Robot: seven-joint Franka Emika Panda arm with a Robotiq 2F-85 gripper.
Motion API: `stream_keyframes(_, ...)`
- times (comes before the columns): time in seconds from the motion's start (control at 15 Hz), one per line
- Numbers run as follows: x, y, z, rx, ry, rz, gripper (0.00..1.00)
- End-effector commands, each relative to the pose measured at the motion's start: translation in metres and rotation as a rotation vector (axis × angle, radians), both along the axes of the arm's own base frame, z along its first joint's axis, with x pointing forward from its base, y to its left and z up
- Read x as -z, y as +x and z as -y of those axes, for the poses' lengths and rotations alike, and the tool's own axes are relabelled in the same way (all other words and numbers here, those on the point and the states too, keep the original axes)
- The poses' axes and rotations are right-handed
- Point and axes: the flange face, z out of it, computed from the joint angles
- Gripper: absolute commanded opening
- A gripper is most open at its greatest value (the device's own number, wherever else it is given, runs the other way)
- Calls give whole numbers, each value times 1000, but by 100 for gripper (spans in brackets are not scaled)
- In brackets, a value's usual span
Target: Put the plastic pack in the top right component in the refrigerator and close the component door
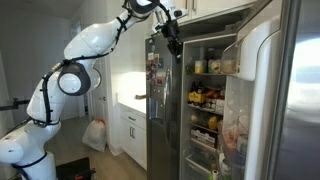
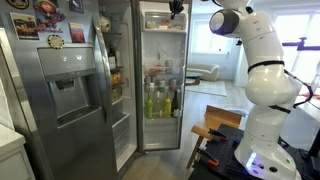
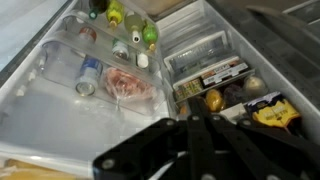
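Note:
My gripper fills the bottom of the wrist view; its black fingers are pressed together with nothing between them. In both exterior views it is up at the top of the open refrigerator. A clear plastic pack with pink contents lies below it in a clear compartment, apart from the fingers. The open refrigerator door carries shelves and a white upper compartment; I cannot tell whether that compartment's cover is open or shut.
Green-capped bottles and cans stand near the pack. Shelves hold boxes and yellow packets. Bottles fill a middle shelf. The freezer door with dispenser is shut. White cabinets and a bag stand beside the refrigerator.

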Motion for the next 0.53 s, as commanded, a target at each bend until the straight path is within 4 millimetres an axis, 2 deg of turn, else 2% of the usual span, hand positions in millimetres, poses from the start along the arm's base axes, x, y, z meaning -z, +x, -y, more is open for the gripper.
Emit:
stream_keyframes(0.0,3,-19,-22,-116,43,-117,0)
stream_keyframes(0.33,13,-40,-40,-243,52,-285,0)
stream_keyframes(0.4,15,-43,-41,-252,49,-310,26)
stream_keyframes(0.47,16,-45,-40,-250,45,-326,27)
